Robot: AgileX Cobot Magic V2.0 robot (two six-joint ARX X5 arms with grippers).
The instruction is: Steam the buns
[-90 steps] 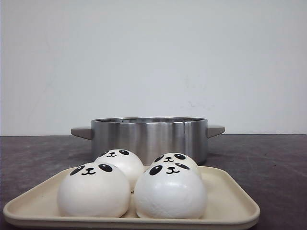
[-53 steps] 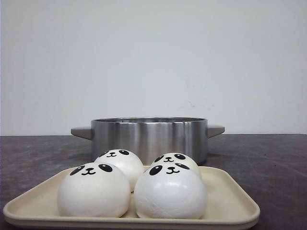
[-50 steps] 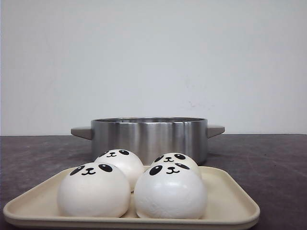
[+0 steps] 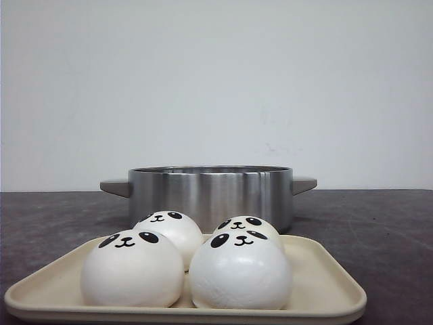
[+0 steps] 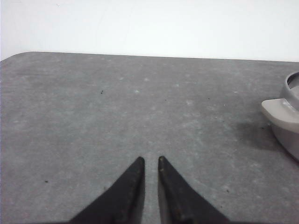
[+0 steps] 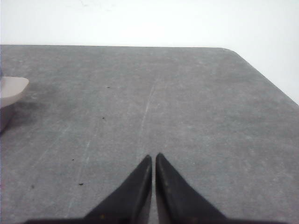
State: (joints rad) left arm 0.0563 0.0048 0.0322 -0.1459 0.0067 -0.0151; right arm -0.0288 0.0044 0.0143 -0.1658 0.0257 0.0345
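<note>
Four white panda-faced buns sit on a cream tray (image 4: 329, 298) at the front of the table: front left (image 4: 132, 272), front right (image 4: 240, 276), back left (image 4: 170, 227), back right (image 4: 247, 225). A steel pot (image 4: 210, 193) stands behind the tray. Neither gripper shows in the front view. My left gripper (image 5: 150, 159) hovers over bare table with its fingers nearly together and nothing between them; the pot's grey handle (image 5: 279, 112) is at the edge of its view. My right gripper (image 6: 153, 156) is shut and empty over bare table, with the pot's other handle (image 6: 11, 88) at the edge of its view.
The dark grey table (image 4: 379, 223) ends at a white wall behind the pot. The table's rounded far corners show in the left wrist view (image 5: 18, 56) and the right wrist view (image 6: 233, 51).
</note>
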